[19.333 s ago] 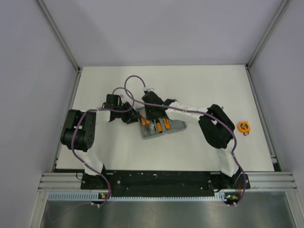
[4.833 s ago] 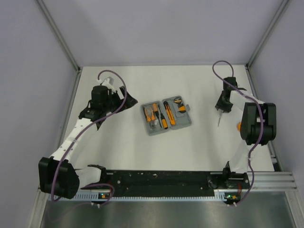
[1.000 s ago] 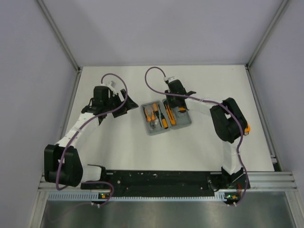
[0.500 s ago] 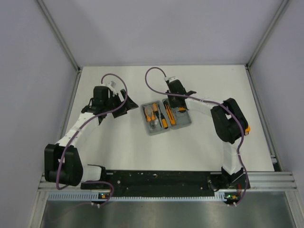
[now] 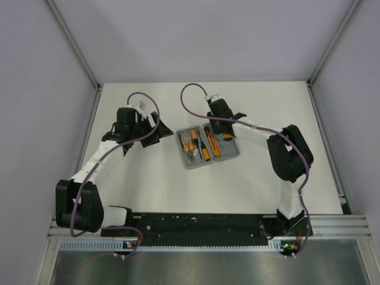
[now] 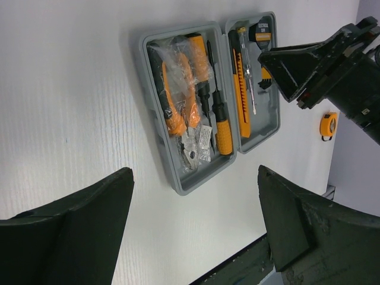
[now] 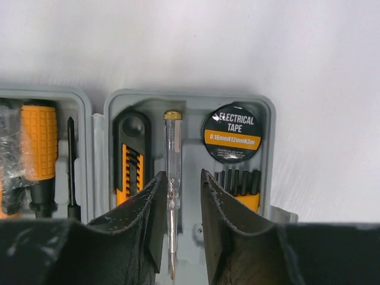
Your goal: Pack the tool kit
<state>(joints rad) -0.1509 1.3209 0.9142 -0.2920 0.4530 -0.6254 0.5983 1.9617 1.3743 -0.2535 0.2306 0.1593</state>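
Observation:
The grey tool kit case (image 5: 193, 165) lies open mid-table, with orange-and-black screwdrivers (image 6: 221, 122) and bagged pliers (image 6: 175, 89) in its left half. My right gripper (image 7: 182, 178) hovers over the right half, open by a narrow gap. A clear tester screwdriver (image 7: 173, 148) lies in its slot between the fingers, close to the left one and clear of the right one. An orange utility knife (image 7: 130, 160) and a roll of electrical tape (image 7: 232, 136) sit on either side. My left gripper (image 6: 195, 172) stands wide open and empty, left of the case. The round tape measure (image 6: 328, 124) lies on the table far right.
The right arm (image 5: 288, 154) bends over the table's right side, close to the tape measure. Grey walls and metal rails (image 5: 83, 65) bound the table at the back and sides. The black base bar (image 5: 202, 224) runs along the near edge.
A few seconds ago the right gripper was at the far right; it now sits over the case's right half. In the last second its elbow drifted slightly right. The left arm is still.

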